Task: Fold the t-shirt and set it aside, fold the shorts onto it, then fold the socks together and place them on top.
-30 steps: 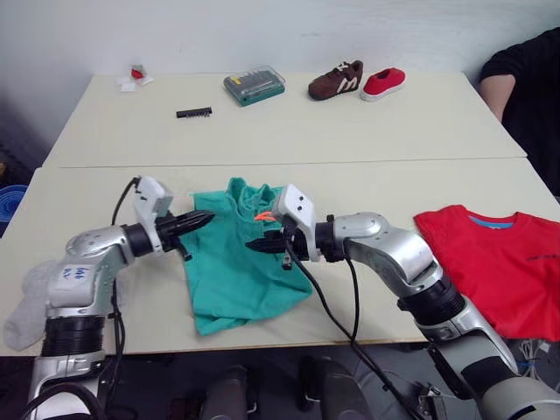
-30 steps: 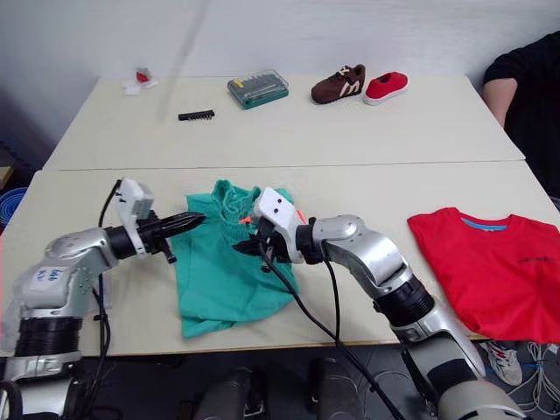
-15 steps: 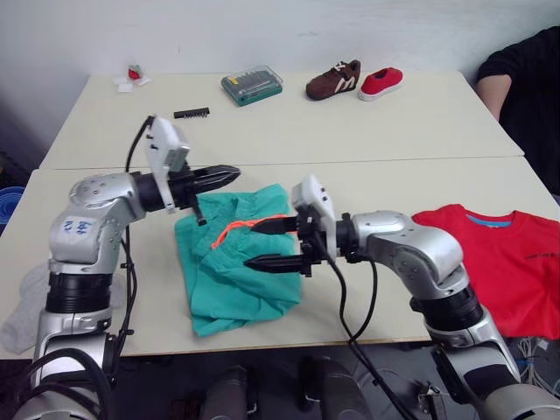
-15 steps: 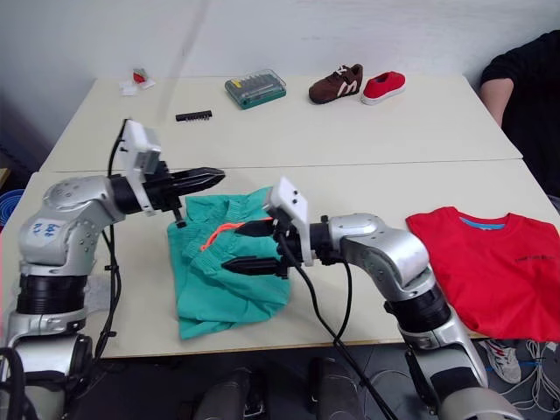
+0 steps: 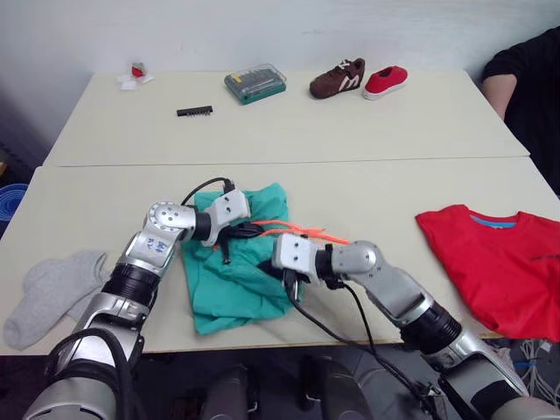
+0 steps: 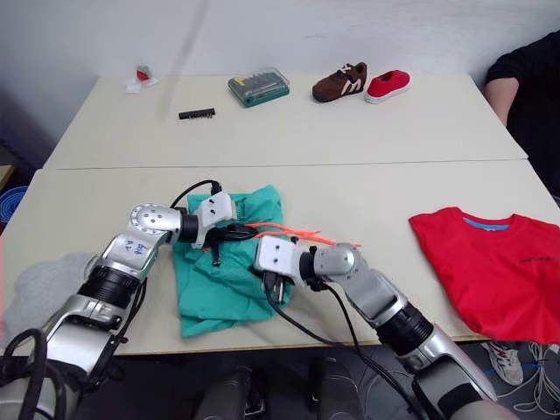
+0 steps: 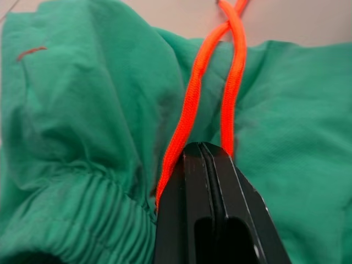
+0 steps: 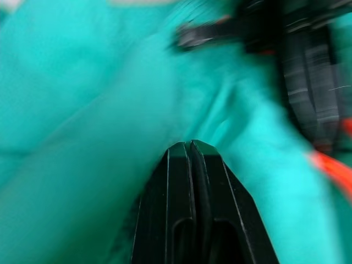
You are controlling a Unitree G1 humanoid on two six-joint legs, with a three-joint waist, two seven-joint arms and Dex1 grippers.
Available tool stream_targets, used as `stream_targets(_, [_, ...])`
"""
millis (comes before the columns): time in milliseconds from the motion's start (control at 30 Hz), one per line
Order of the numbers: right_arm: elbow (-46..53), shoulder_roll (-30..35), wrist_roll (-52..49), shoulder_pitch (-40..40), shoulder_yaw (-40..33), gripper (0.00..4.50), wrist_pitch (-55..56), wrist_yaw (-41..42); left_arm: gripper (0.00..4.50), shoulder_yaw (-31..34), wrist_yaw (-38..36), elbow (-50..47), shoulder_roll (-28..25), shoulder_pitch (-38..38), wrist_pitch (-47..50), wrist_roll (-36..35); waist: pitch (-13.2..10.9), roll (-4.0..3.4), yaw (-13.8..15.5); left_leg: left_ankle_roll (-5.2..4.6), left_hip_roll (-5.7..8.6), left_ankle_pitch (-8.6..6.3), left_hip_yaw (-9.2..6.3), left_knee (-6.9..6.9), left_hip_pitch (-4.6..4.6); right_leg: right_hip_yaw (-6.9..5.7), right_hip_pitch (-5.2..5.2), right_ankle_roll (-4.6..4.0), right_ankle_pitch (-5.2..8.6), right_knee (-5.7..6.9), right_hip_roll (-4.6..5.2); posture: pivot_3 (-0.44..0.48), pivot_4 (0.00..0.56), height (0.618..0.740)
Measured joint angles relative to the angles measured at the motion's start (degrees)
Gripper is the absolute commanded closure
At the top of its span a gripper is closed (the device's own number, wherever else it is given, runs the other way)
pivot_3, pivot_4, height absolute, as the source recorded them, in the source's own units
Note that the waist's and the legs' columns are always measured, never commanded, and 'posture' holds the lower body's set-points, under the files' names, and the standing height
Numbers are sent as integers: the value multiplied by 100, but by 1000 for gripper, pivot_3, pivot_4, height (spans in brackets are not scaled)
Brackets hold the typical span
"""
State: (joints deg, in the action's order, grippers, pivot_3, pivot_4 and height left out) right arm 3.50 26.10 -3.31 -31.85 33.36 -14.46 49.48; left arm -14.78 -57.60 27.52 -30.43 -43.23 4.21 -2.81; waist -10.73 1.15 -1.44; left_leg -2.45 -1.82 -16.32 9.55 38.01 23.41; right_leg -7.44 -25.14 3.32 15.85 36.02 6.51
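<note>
Teal-green shorts (image 5: 229,276) lie crumpled near the front edge of the near table (image 5: 385,197), their orange drawstring (image 5: 302,231) trailing off to the right. The left gripper (image 5: 248,230) rests on the far part of the shorts and the right gripper (image 5: 291,289) presses down on their right side; both have their black fingers closed flat together with no cloth pinched between them. The red t-shirt (image 5: 494,267) lies spread at the right end, and the grey socks (image 5: 45,292) at the near left.
</note>
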Motion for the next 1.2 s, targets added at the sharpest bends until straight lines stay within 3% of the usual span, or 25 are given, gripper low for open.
stream_targets(267, [997,947,-546,822,-495,4472,-371,983,4500,180,58,463,138,-115,-264,56,0,0,3,-6,-3,-6,-28,2,-20,-16,37,5,-3,-10,4,0,150,740])
stream_targets(367, [927,727,-999,746,-889,4472,-822,1024,4500,387,-18,180,96,4,-95,-105,-1,2,-42,-1,-8,-5,-27,2,-21,-15,34,1,-4,-3,4,0,150,740])
stream_targets(433, [661,389,-1271,283,-1282,4472,-1079,873,4500,530,-214,-360,38,230,130,-373,-3,-2,-54,7,-9,0,-30,1,-22,-17,31,-3,-4,6,3,0,150,740])
stream_targets(567, [-515,-388,-1309,-864,-1838,4472,-1173,273,4500,815,-360,-1312,-334,845,692,-704,-3,-2,-52,15,-10,5,-33,1,-26,-20,32,-13,2,12,2,0,150,740])
stream_targets(733, [-2384,-1053,-651,-1618,-1704,4472,-629,-216,4500,911,-111,-1593,-448,1471,836,-637,-3,-3,-15,12,-3,4,-32,-2,-19,-21,32,-14,2,8,4,0,150,740])
stream_targets(900, [-4191,-1471,195,-2241,-1475,4472,332,-977,4500,885,128,-1772,-349,1524,901,-563,-3,-4,-31,10,0,5,-28,-2,-18,-17,33,-7,-1,21,5,0,150,740])
stream_targets(1000, [-4859,-1550,220,-2486,-1909,4472,654,-1578,4500,853,191,-1772,-322,1543,893,-538,-4,-5,-43,13,-2,7,-28,-3,-18,-16,30,-8,-1,33,4,0,150,740])
stream_targets(1100, [-4580,-1423,-254,-2553,-2534,4472,344,-1401,4500,861,223,-1767,-326,1578,860,-514,-4,-5,-51,15,-4,8,-29,-5,-20,-15,31,-9,0,35,3,0,150,740])
stream_targets(1200, [-3151,-982,-1009,-2186,-2886,4472,-874,-714,4500,878,228,-1769,-324,1619,813,-528,-4,-6,-35,14,-6,7,-39,-5,-21,-17,35,-10,0,34,3,0,150,740])
